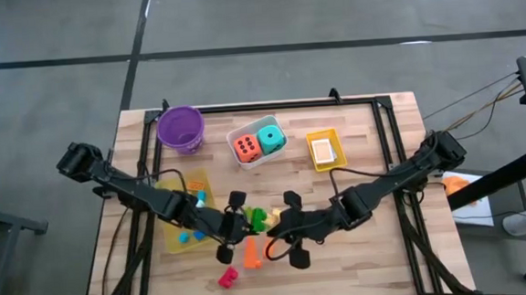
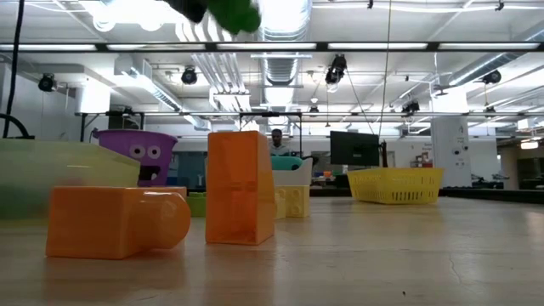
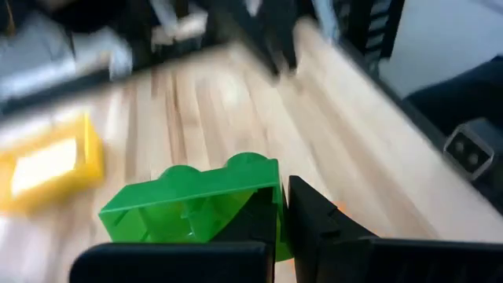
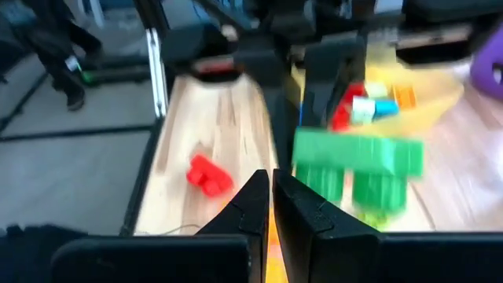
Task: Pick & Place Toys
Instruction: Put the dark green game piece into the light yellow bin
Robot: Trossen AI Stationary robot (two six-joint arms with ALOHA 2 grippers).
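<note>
My left end effector [image 1: 240, 224] is gripping a green block [image 1: 257, 218] above the middle of the surface [image 1: 380, 259], while my right end effector [image 1: 270, 233] is waiting closed and empty just beside it.

In the left wrist view I am pinching the green block [image 3: 196, 208] between my dark fingers [image 3: 314, 224], and the right wrist view is showing it [image 4: 357, 163] hanging clear of the wood. Two orange blocks [image 1: 250, 252] are lying just near of my end effectors, and a red block [image 1: 227, 278] is sitting nearer still, to the left. A flat yellow tray [image 1: 183, 221] with small blocks is lying under my left arm. At the far side, a purple bowl [image 1: 181, 127], a white tray [image 1: 260, 157] holding an orange die [image 1: 246, 148] and a teal die [image 1: 271, 137], and a small yellow tray [image 1: 325, 150] are standing in a row.
</note>
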